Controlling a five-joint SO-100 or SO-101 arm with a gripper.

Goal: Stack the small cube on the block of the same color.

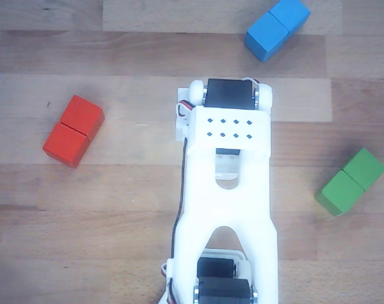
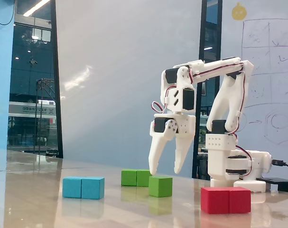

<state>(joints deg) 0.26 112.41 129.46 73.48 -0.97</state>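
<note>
Hanging above counter: we are seeing the white arm [image 2: 219, 95] holding its jaws [image 2: 166, 171] pointed down over the wooden counter [image 2: 49, 209] in the fixed view.
Jaws: they are standing spread apart and released, gripping nothing, with tips just above the small cube [image 2: 160, 186].
Small cube: it is sitting on the counter under the jaws in the fixed view; in the other view the arm [image 1: 226, 190] is covering that spot and we cannot see it.
Green block: the block of the same color [image 2: 136, 177] is lying just behind the cube in the fixed view, and at the right edge of the other view [image 1: 351, 182], seam across its middle.
Blue block: the blue double block [image 2: 83, 187] is resting left of the cube in the fixed view, top right in the other view [image 1: 277, 28].
Red block: the red double block [image 2: 226, 200] is sitting nearest the camera on the right in the fixed view, left in the other view [image 1: 73, 131].
Writing: we are making out faint marker sketches on the whiteboard [image 2: 267, 71] behind the arm, none readable; no brand is showing.
</note>
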